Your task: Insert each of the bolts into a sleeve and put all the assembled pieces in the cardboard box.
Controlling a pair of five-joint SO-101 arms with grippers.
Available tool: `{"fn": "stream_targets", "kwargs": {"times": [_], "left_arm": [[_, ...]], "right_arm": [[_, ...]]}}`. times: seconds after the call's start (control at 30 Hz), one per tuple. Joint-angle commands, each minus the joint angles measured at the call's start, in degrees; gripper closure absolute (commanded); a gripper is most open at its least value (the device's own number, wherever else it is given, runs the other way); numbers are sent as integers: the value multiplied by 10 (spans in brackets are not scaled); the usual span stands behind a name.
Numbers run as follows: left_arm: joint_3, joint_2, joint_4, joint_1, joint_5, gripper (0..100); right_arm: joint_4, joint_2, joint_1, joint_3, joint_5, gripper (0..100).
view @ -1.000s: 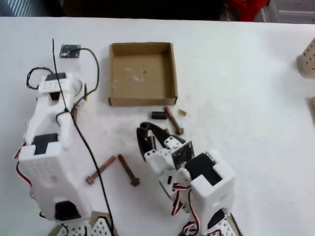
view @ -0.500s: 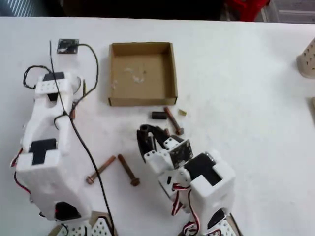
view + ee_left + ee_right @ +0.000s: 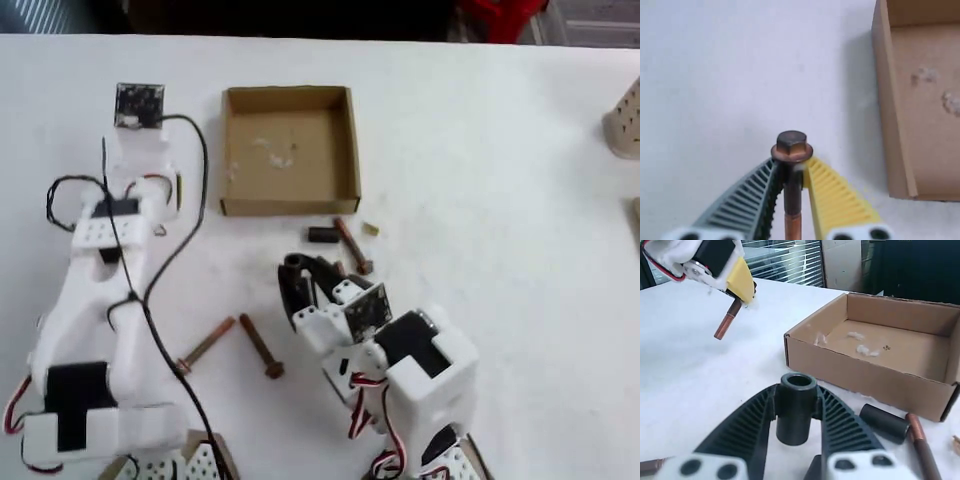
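Note:
My left gripper [image 3: 792,169] is shut on a copper bolt [image 3: 792,146], which hangs shaft-down above the table to the left of the cardboard box [image 3: 290,206]. In the right wrist view that bolt [image 3: 726,321] hangs from the left gripper [image 3: 742,284], far off. My right gripper [image 3: 296,268] holds a black sleeve [image 3: 796,386] upright, below the box's near wall. A second sleeve [image 3: 322,236] and a bolt [image 3: 352,245] lie just before the box. Two more bolts [image 3: 205,343] [image 3: 260,346] lie between the arms.
A small tan piece [image 3: 371,229] lies right of the bolt near the box. A black cable [image 3: 190,150] loops over the left arm. A pale perforated object [image 3: 625,120] stands at the table's right edge.
The left arm has folded back toward the near edge and its wrist now points more steeply down, with the bolt still in its grip. The right arm has kept still.

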Motion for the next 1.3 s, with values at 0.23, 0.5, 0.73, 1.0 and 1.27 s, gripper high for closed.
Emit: {"fn": "stream_targets", "kwargs": {"times": [0.23, 0.5, 0.73, 1.0, 1.27], "left_arm": [[245, -171, -396, 41, 5, 980], [351, -216, -609, 102, 5, 980], [492, -284, -796, 154, 7, 980], [587, -431, -756, 212, 7, 980], [579, -620, -507, 233, 141, 980]], "right_arm": [[1, -22, 7, 0, -6, 981], [1, -22, 7, 0, -6, 981], [1, -22, 7, 0, -6, 981], [2, -22, 7, 0, -6, 981], [2, -22, 7, 0, -5, 981]]}}
